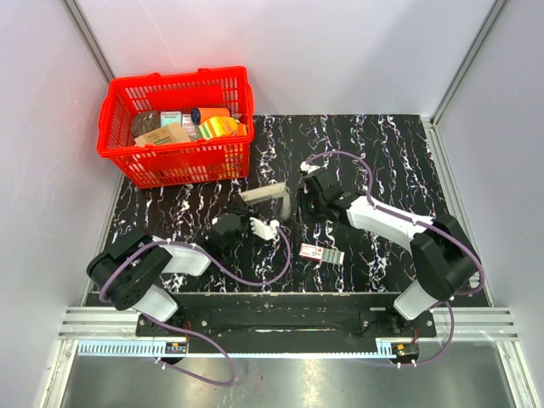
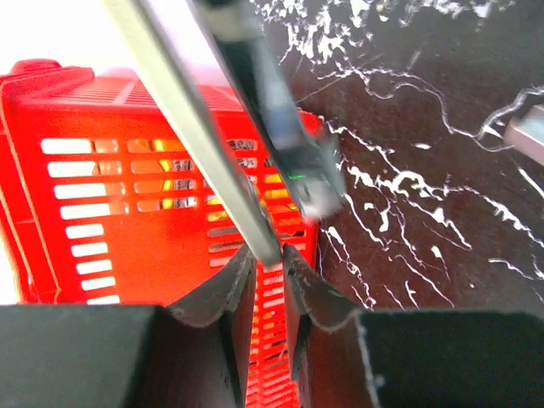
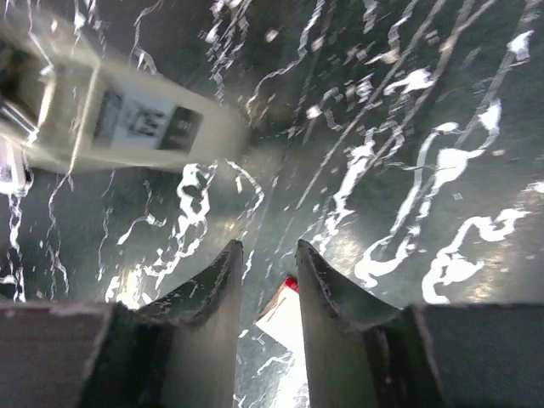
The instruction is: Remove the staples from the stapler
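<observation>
The silvery-white stapler (image 1: 270,195) is hinged wide open in an L shape at the middle of the black marbled table. My left gripper (image 1: 270,228) is shut on the end of one stapler arm; in the left wrist view the silver arm (image 2: 200,127) runs down between my jaws (image 2: 265,255), with the dark inner part (image 2: 285,127) beside it. My right gripper (image 1: 304,194) hovers just right of the stapler, open and empty. In the right wrist view the stapler (image 3: 127,119) lies at the upper left, apart from my gripper (image 3: 265,255).
A red basket (image 1: 174,82) with several items stands at the back left, and fills the left of the left wrist view (image 2: 102,238). A flat red-and-white little box (image 1: 321,253) lies near the front, seen below my right jaws (image 3: 285,310). Walls enclose the table.
</observation>
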